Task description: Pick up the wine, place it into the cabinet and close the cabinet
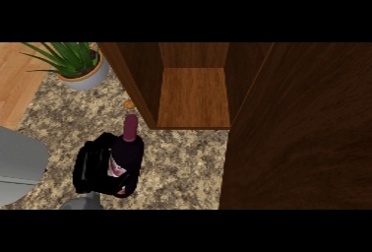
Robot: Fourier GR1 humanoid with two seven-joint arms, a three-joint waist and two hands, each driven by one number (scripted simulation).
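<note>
Left hand (91, 170), fingers clamped round wine (129, 150), near counter's (181, 160) front edge, left of centre, before open cabinet (193, 98); plant (75, 63) at back-left corner.

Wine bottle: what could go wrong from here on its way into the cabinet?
1. The bottle, held by the left hand, sits left of the cabinet opening, so its neck could strike the cabinet's left wall going in.
2. The potted plant stands nearby; a wide swing might knock it.
3. The door is open; closing it early could catch the hand.
</note>
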